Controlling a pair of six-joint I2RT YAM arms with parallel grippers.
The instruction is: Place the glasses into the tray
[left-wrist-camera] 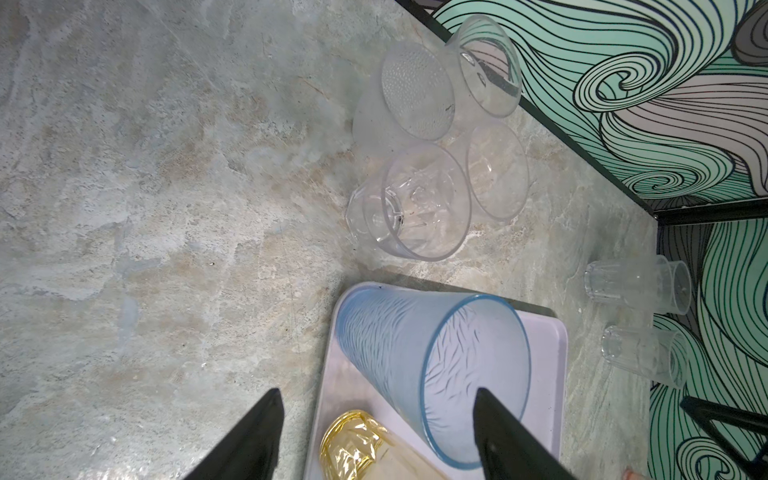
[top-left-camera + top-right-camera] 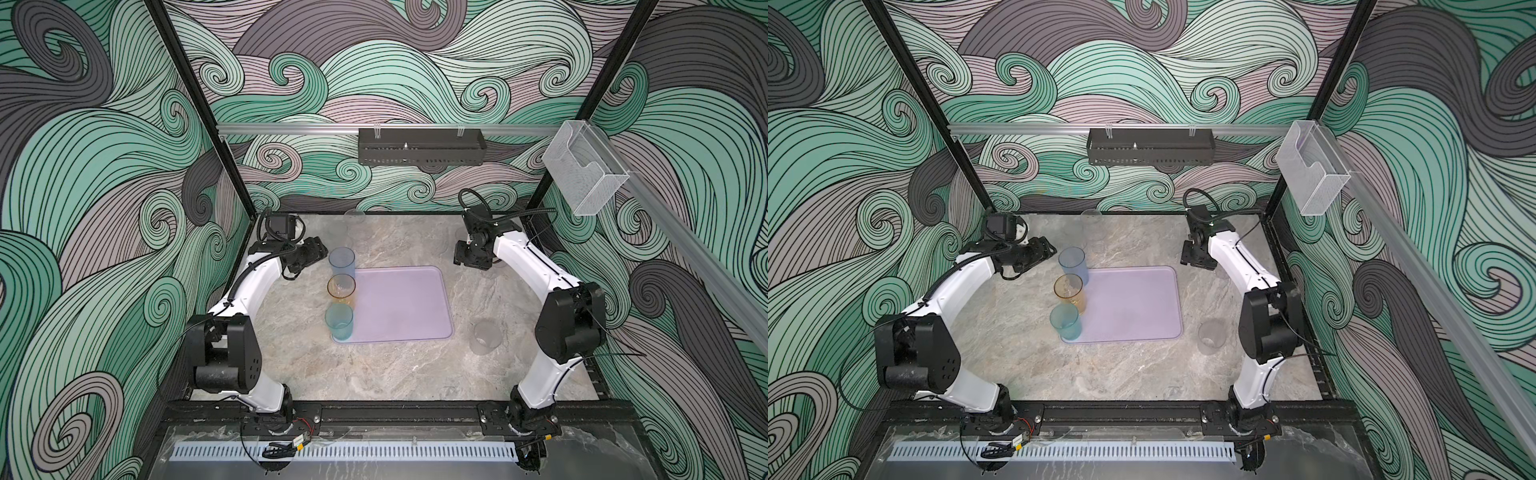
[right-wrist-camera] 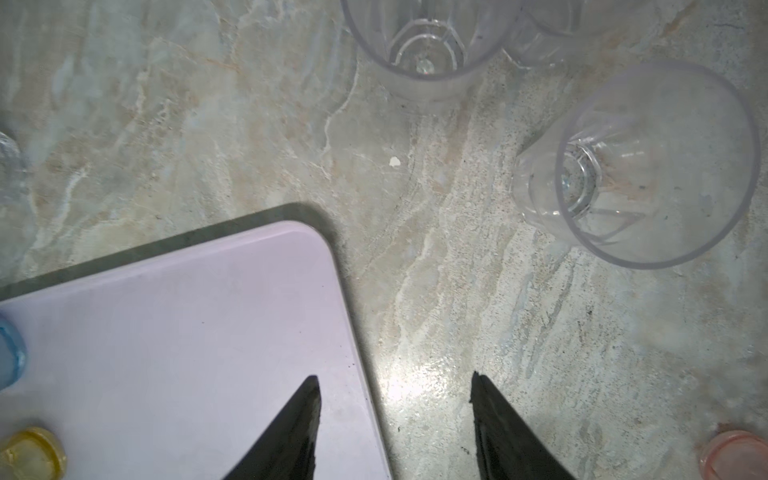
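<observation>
1. The left fingers are spread wide and nothing is gripped. The right fingers are also parted, with nothing between them.
2. The blue tumbler is seen just ahead of the left gripper, upright on a corner of the tray. Its rim is crossed by one finger in the wrist view, so whether it is touched cannot be told.
3. The amber tumbler is placed next in the row on the tray. The teal tumbler is farthest from these fingers.
4. Beyond the left fingers, off the tray, clear glasses and a frosted cup are grouped on the table.
5. One finger of the right gripper is seen over a bare tray corner, the other over the table. A clear glass is ahead of them and a pink cup is beside them.
</observation>
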